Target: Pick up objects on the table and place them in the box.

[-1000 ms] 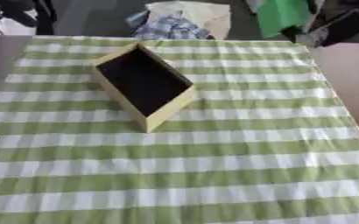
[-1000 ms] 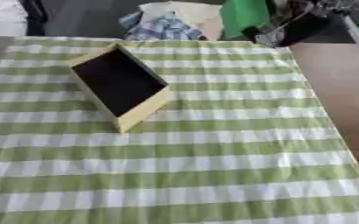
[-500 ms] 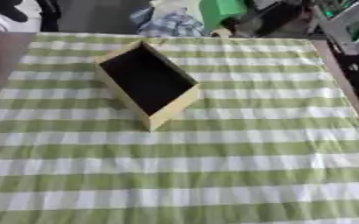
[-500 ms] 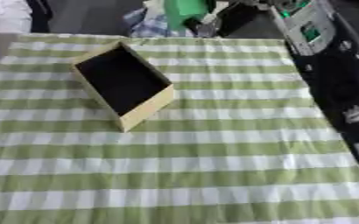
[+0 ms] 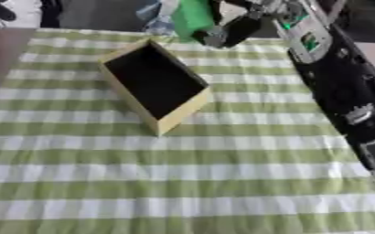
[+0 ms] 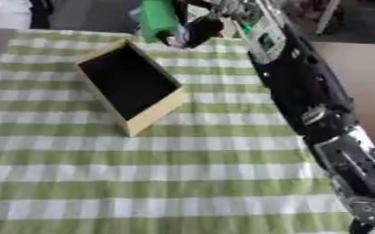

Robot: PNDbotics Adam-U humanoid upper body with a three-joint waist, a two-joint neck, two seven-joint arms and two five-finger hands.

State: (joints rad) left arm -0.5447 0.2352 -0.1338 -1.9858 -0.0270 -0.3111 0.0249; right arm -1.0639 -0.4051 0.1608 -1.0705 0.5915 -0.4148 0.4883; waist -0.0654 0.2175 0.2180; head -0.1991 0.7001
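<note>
The cloth [image 5: 183, 183], striped green and white, covers the table and lies flat and bare across its near half; toward the far left sits the box [image 5: 155, 84], pale walls and a dark inside, open at the top, set askew to the stripes, and nothing shows in it. Just past its far corner, at the table's far edge, a green thing [image 5: 192, 16] is held up in the air with a heap of pale and bluish stuff [image 5: 155, 11] beside it; this green thing looks to be what the arm is carrying to the box. The right hand [image 6: 192, 31] holds it from the right, the arm [image 5: 334, 87] slanting down the whole right side of the table; the fingers are blurred against the green thing, but they have hold of it. The left hand shows nowhere.

My guess is the green thing is light and fairly stiff, with smooth sides that might slip; keep hold of it and carry it over the box; the carry to the box is short, and the open mouth is wide enough to drop it in upright or on its side.
</note>
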